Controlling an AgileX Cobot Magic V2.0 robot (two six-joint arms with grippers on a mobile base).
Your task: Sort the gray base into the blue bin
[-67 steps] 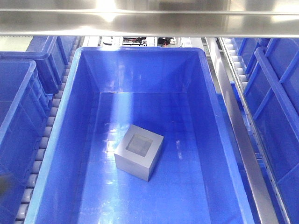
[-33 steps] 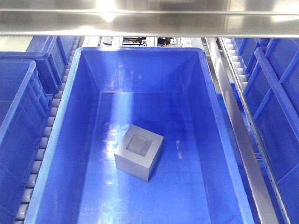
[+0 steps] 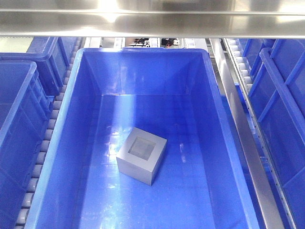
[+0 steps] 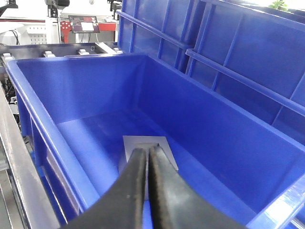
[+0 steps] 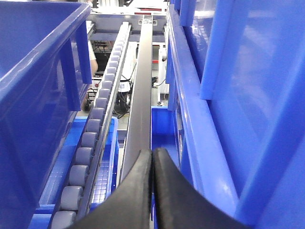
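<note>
Where the exterior front view looks down into the blue bin (image 3: 71,143), finds the gray base (image 3: 142,155) resting flat on the bin floor, a little left of centre and toward the near end, turned at an angle to the walls, square recessed window facing up, clear of every wall. Shows no arm in that view. Flanked by more blue crates (image 3: 19,109) on the left and right, with roller tracks (image 3: 45,143) running between them and a steel rail (image 3: 152,19) across the far top. From the left wrist view, has the left gripper (image 4: 147,155) hanging over the near end of the bin, jaws pressed together and empty, the base just beyond and below the tips. From the right wrist view, has the right gripper (image 5: 152,157) outside the bin, jaws likewise closed on nothing, aimed along a dark rail (image 5: 140,95) beside a roller track
</note>
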